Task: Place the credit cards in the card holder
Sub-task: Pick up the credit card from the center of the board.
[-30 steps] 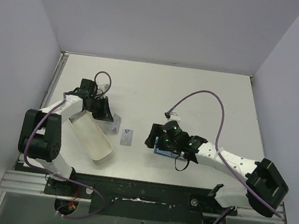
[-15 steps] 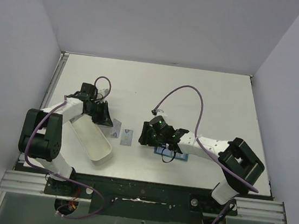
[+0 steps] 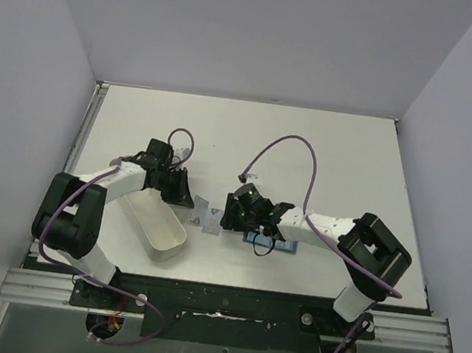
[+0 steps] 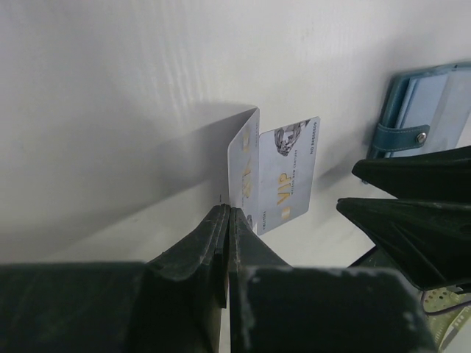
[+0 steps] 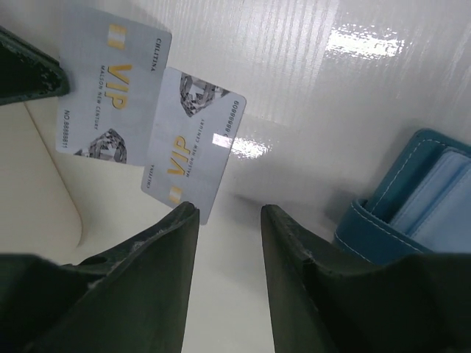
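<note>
from above: my left pincer (image 3: 187, 196) is clamped shut on the held card (image 3: 201, 204), just past the tray (image 3: 160, 229). the flat card (image 3: 213, 219) lies on the worktop (image 3: 325, 153), toward the near edge, about midway along it. my right pincer (image 3: 229, 216) sits just beside it, with the wallet (image 3: 284, 246) partly under that arm.

left wrist: the held card stands on edge, right beside the flat card.

right wrist: my jaws stand part open on nothing, the flat card just ahead of them. the wallet lies open at the right.
</note>
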Controlling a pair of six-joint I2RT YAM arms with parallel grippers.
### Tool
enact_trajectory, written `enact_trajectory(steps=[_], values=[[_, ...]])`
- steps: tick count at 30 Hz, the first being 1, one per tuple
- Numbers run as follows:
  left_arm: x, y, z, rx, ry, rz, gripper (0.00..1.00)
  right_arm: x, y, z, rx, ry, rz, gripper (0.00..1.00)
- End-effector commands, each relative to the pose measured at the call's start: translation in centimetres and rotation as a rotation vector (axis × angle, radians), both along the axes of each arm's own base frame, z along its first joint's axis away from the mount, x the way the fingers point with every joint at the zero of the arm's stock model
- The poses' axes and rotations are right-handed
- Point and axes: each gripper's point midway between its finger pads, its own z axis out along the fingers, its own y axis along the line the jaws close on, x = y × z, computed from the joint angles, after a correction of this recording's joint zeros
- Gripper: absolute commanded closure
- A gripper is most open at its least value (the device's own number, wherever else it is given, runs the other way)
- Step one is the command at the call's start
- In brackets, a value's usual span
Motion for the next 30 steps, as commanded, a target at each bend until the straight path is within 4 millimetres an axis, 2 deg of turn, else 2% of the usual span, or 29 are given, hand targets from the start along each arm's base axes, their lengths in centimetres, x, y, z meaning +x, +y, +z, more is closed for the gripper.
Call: enact_trajectory(steps=[1,6,9,16,20,30], values=[[-1.1,-1.1,-1.1,-0.007,0.033,0.012,1.0,1.3,0.5,0.3,0.009,-0.033,-0.041,0.6],[-1.3,-2.0,-1.0,-0.017,0.026,0.002,1.0,1.4,-0.3,-0.3,-0.015,-0.024,-0.062,0.62],[-0.9,-1.8,-0.5,-0.008,0.002,0.021,1.0,1.3,-0.5,-0.5,-0.021,-0.025,-0.065,0.63],[0.5,-1.8,2.4,-0.015,-0.078,0.056,1.0,1.3,-0.7,-0.1,-0.016,-0.033,-0.065,0.65],[0.6,-2.1,3.3,-0.036,-0.094,0.056,1.0,1.6,-0.8,0.1,-0.013,-0.039,-0.078,0.66],[-0.4,-2.6,2.1,-0.056,-0.053,0.03,1.0,2.4,-1.2,-0.6,-0.029,-0.03,-0.099,0.68]])
